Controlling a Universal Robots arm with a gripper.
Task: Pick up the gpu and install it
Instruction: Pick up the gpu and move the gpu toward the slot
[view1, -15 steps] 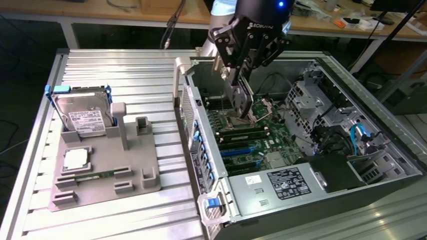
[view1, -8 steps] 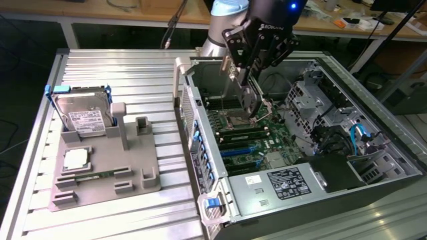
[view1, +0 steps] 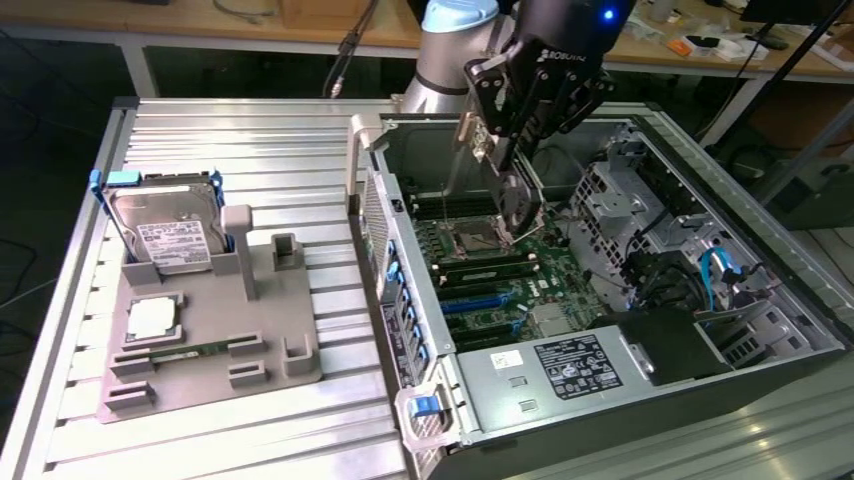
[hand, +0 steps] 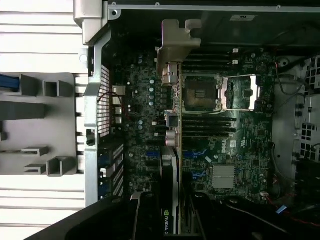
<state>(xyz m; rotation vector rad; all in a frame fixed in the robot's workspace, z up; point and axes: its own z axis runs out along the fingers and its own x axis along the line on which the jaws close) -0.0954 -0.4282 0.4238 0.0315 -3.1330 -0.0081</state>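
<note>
Clamping the gpu (view1: 518, 200) between its fingers, the claw (view1: 513, 150) hangs above the open computer case (view1: 747, 330), over the motherboard (view1: 487, 275). The card is held on edge and tilted. In the exterior view its lower end lies across the processor socket (view1: 483, 238) and covers part of it. Whether the card touches the board there cannot be told.

In the wrist view the card shows edge-on as a thin dark strip, with its silver bracket (hand: 176, 42) at the end away from the claw. The dark fingers (hand: 145, 215) flank the strip and hide the board beneath them. A printed logo on the card is cut off at the picture's edge.

Blue slots (view1: 474, 305) lie further along the board, towards the labelled power supply (view1: 574, 365).

Outside the case, on the exterior view's left, a grey holder tray (view1: 274, 350) lies on the slatted metal table (view1: 214, 130). A hard drive (view1: 167, 232) in a blue frame stands upright in the tray. A square chip (view1: 154, 318) and a slim green memory stick (view1: 187, 350) lie flat nearer the camera. The arm's upper part is cut off by the picture's top edge.
</note>
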